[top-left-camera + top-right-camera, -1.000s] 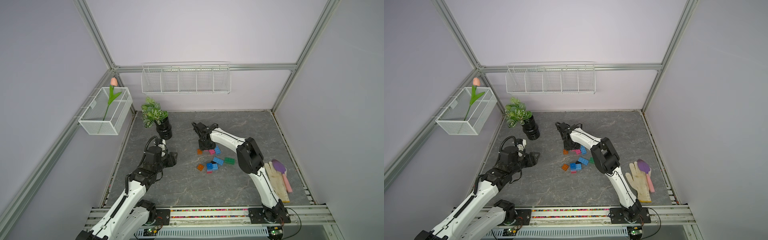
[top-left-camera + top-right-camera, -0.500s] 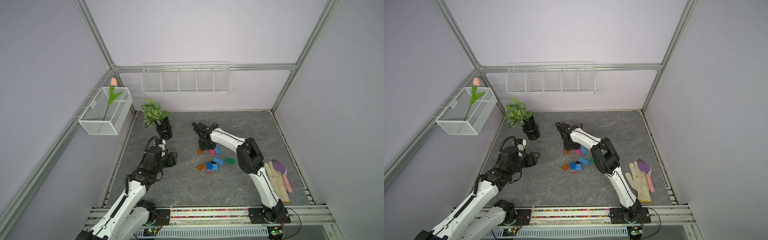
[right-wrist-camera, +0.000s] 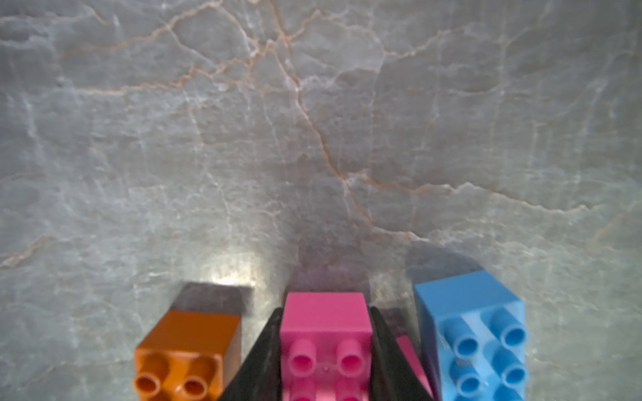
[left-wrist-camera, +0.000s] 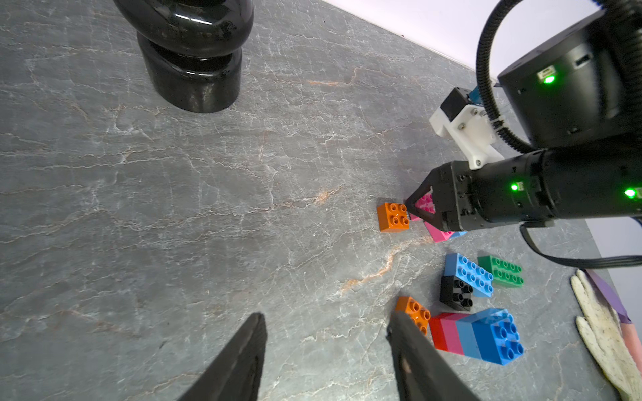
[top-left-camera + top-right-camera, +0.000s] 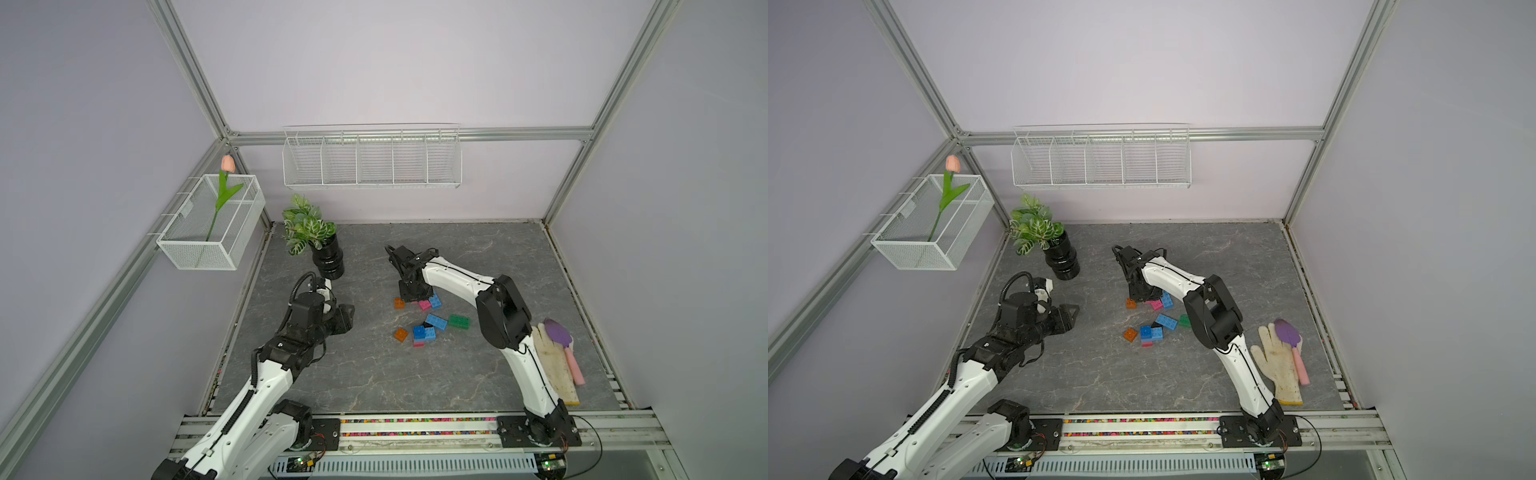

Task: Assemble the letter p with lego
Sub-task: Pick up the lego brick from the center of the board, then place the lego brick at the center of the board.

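Two fingers [image 3: 264, 354] of right gripper [image 3: 324, 309] pinch pink square plastic brick [image 3: 324, 333], studs up | orange square plastic brick [image 3: 189, 347] and light-blue studded plastic brick [image 3: 469, 323] flank fingers closely | bare grey marbled tabletop [image 3: 312, 139] beyond tips | left gripper [image 4: 326, 317] spread, empty

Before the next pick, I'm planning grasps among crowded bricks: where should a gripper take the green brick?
Come from above and pinch the green brick across its long sides, midway: it lies flat, studs up, and the blue oblong brick sits near one short end.

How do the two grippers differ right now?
The right gripper is shut on a pink brick; the left gripper is open and empty. The right gripper sits low between an orange brick and a light blue brick; the left gripper hangs apart from the bricks. Both have black tapered fingers.
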Available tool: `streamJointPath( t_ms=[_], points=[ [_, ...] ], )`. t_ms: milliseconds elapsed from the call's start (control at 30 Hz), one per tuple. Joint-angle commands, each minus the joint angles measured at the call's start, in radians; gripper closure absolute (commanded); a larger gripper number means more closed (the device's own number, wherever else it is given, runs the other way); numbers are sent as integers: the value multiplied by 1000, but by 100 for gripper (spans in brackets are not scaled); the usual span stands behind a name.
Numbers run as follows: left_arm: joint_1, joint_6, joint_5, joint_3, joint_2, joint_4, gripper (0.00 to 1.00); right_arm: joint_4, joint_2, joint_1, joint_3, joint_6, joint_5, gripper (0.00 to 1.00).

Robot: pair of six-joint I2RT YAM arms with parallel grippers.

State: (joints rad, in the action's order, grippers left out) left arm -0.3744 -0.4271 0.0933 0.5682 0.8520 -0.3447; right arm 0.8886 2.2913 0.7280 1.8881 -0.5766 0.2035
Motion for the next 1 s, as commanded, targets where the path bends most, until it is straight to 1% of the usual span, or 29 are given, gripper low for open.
streamJointPath(
  t_ms=[0,67,133,233,267,367,433,467,600,700,833,967],
  points=[
    [-30,10,13,18,12,31,48,-11,-123,-4,-38,-7,-11,75],
    [-73,11,5,34,30,44,55,-18,-173,-4,-67,1,-16,76],
    [-114,14,-3,52,50,54,67,-23,-222,-4,-102,10,-17,75],
    [-134,6,-7,68,79,62,84,-31,-298,-6,-177,20,-3,75],
    [-135,4,-4,70,84,65,88,-32,-326,-8,-213,21,9,75],
    [-148,5,27,68,92,84,92,-45,-409,-23,-329,27,30,75],
    [-163,11,54,71,99,96,98,-61,-463,-44,-416,27,36,75],
    [-172,15,68,73,103,102,100,-72,-490,-57,-467,26,39,75],
    [-222,45,108,93,128,109,100,-128,-590,-127,-652,13,35,76],
    [-268,71,136,123,165,101,100,-171,-651,-187,-756,8,29,76],
    [-323,86,186,157,225,120,100,-209,-690,-258,-824,16,27,76],
    [-356,105,246,190,304,141,100,-250,-666,-314,-849,33,16,76]
  ],
)
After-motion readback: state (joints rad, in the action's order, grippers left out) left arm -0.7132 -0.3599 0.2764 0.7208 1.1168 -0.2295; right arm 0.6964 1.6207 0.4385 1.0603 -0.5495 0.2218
